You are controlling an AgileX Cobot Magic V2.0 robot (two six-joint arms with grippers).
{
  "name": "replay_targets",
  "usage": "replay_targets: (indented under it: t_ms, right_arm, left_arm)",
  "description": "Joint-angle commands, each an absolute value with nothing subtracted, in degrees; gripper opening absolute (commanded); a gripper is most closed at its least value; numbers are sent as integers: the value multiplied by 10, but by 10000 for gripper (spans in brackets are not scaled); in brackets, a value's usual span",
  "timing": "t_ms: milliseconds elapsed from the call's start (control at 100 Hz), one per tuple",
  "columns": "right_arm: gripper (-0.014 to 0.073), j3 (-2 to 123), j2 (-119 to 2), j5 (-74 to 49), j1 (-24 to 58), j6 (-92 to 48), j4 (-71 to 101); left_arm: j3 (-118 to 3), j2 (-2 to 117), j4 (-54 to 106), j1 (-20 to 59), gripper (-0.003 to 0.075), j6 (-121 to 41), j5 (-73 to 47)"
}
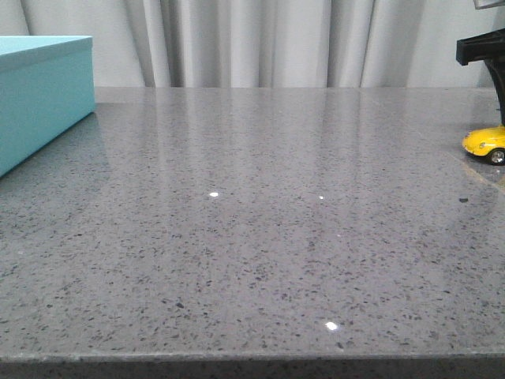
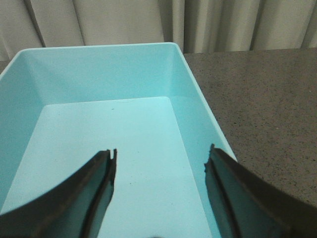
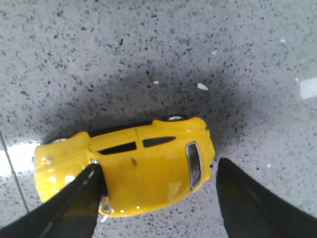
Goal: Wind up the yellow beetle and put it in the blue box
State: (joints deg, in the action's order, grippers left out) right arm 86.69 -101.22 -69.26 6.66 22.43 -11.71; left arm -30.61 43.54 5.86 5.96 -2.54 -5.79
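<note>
The yellow beetle [image 3: 143, 168] stands on its wheels on the grey table; in the front view it [image 1: 484, 142] shows at the far right edge. My right gripper [image 3: 157, 166] is low over it and open. One finger [image 3: 74, 203] lies over the car's front, the other [image 3: 247, 198] stands just past its rear with a small gap. The blue box [image 1: 39, 95] stands at the far left of the table. My left gripper [image 2: 161, 151] hangs open and empty above the box's empty inside [image 2: 99, 69].
The speckled grey table [image 1: 252, 237] stretches between box and car. Part of the right arm [image 1: 481, 49] shows black at the upper right. Pale curtains [image 1: 252, 39] hang behind the table's far edge.
</note>
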Motion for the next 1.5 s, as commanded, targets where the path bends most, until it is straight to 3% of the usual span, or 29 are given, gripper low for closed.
replay_targets:
  t_ms: [0, 460, 1240, 1490]
  right_arm:
    - [498, 883, -967, -691, 64, 218, -139]
    - [498, 906, -865, -619, 69, 188, -60]
    - [498, 904, -855, -601, 99, 187, -57]
    - [498, 904, -855, -601, 99, 187, -55]
  left_arm:
    - [-327, 434, 64, 65, 388, -21, -18]
    - [-326, 434, 64, 65, 388, -21, -7]
    - [-328, 434, 66, 65, 388, -22, 0]
    - [-390, 443, 44, 65, 389, -35, -84]
